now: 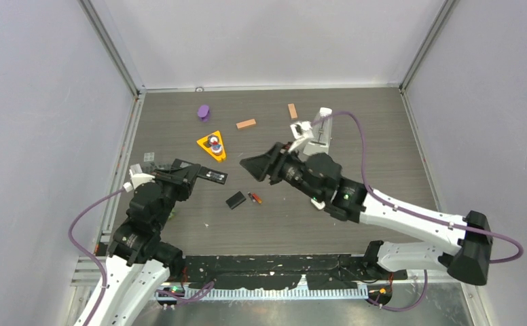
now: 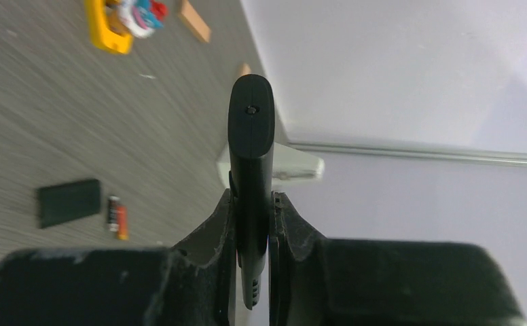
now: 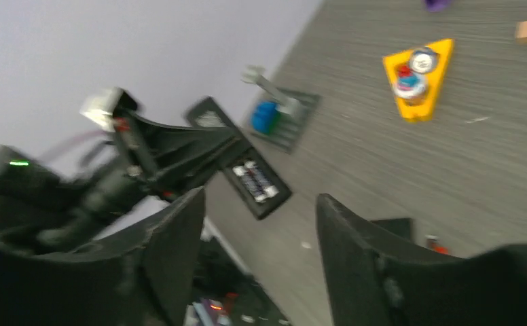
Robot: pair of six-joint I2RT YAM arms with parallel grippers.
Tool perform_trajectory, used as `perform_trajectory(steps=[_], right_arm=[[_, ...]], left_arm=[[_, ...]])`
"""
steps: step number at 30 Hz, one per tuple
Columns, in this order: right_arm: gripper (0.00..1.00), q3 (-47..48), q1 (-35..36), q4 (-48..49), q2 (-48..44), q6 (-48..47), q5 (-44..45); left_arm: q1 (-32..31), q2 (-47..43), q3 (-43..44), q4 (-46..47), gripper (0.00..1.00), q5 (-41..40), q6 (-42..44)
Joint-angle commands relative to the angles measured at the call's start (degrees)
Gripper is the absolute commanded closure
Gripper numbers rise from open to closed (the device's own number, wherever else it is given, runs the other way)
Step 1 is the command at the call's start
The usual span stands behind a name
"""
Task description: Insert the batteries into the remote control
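My left gripper (image 1: 194,171) is shut on a black remote control (image 1: 213,176), held above the table at the left with its open battery bay facing up (image 3: 255,182). In the left wrist view the remote (image 2: 250,136) stands edge-on between the fingers. Two small batteries (image 1: 255,197), dark and red-orange, lie side by side on the table next to the black battery cover (image 1: 235,200); both show in the left wrist view (image 2: 117,217). My right gripper (image 1: 250,166) is open and empty, hovering above the table just right of the remote.
A yellow triangular tray (image 1: 212,146) with small round pieces, a purple object (image 1: 204,112), two orange-brown blocks (image 1: 246,123) and a white stand (image 1: 314,132) sit further back. A small clear block lies at the left edge (image 1: 149,157).
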Motion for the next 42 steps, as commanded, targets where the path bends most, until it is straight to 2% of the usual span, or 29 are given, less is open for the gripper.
perform_trajectory(steps=[1,5,9,12,15,19,24,28,31,36,42], right_arm=[[0.27,13.4,-0.1,-34.9,12.1,-26.7,-2.6],[0.22,17.9,-0.4,-38.1,22.5,-47.3,-0.6],[0.24,19.8,-0.5,-37.4,28.0,-64.8,-8.5],[0.29,22.7,-1.7,-37.9,31.5,-73.7,-15.3],[0.3,22.6,-3.2,-33.1,33.8,-82.2,-21.7],[0.28,23.3,-4.8,-29.3,37.1,-89.5,-28.2],[0.28,26.4,-6.2,-33.2,42.3,-98.9,-35.5],[0.28,29.9,-8.1,-34.1,45.2,-102.6,-40.2],[0.28,32.9,-9.0,-38.4,48.1,-106.3,-42.9],[0.28,35.9,-9.1,-41.6,51.3,-109.0,-45.9],[0.28,40.8,-9.0,-47.4,56.1,-110.8,-47.0]], left_arm=[[0.1,-1.6,2.8,-8.7,1.0,-9.5,12.1],[0.2,-2.7,6.0,-14.2,1.0,-17.2,16.9],[0.2,-1.8,11.0,-18.3,1.0,-22.5,22.5],[0.2,-1.0,14.0,-20.3,1.0,-24.0,25.3],[0.2,-1.0,14.8,-19.7,1.0,-23.3,27.3],[0.2,-0.7,15.6,-18.6,1.0,-21.3,28.7],[0.3,1.0,18.7,-18.0,1.0,-20.0,31.6],[0.3,2.2,20.9,-18.2,1.0,-20.2,33.5],[0.3,1.9,22.1,-17.7,1.0,-19.9,35.4],[0.3,1.4,23.8,-18.1,1.0,-20.7,37.3],[0.3,2.2,26.3,-16.9,1.0,-18.1,38.6]])
